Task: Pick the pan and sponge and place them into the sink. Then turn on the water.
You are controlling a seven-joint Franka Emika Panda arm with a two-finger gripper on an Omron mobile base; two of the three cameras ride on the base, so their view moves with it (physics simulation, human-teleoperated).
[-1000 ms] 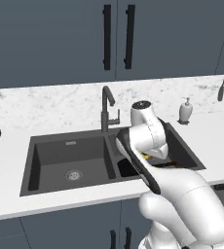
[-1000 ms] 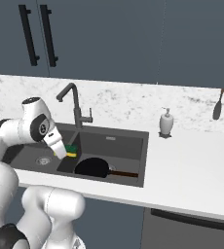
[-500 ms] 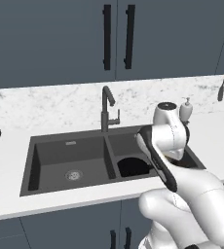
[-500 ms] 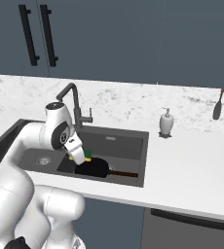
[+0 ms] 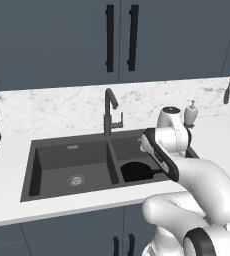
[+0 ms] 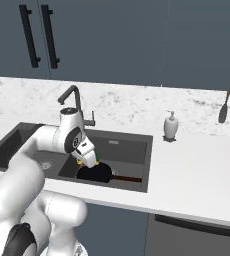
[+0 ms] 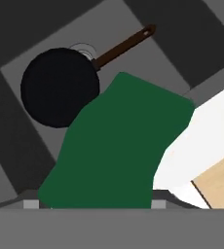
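One pan (image 6: 94, 173), one sponge (image 7: 119, 151) and one sink (image 5: 52, 150) with two basins are in play; each basin has a drain, and the left one's drain (image 5: 75, 179) shows plainly. One tall dark tap (image 5: 110, 112) stands behind the divider, one white soap bottle (image 6: 171, 125) sits on the marble worktop (image 6: 197, 170), and two utensils (image 6: 229, 107) hang on the wall to the far right.

The pan lies flat in the right basin, directly under the pincer (image 6: 87, 159). Its long axis runs along the front of the sink: the round black body sits below the pincer and the thin brown handle (image 6: 128, 178) points away to the right, toward the basin's right wall. In the hand view the handle runs diagonally up and right from the pan body.

The pincer hangs over the right basin, clear above the pan. Its jaws stand fairly wide and clamp the sponge between them, green face toward the hand camera, a yellow edge showing in the right base view. The sponge's longer side runs roughly in line with the pan handle.
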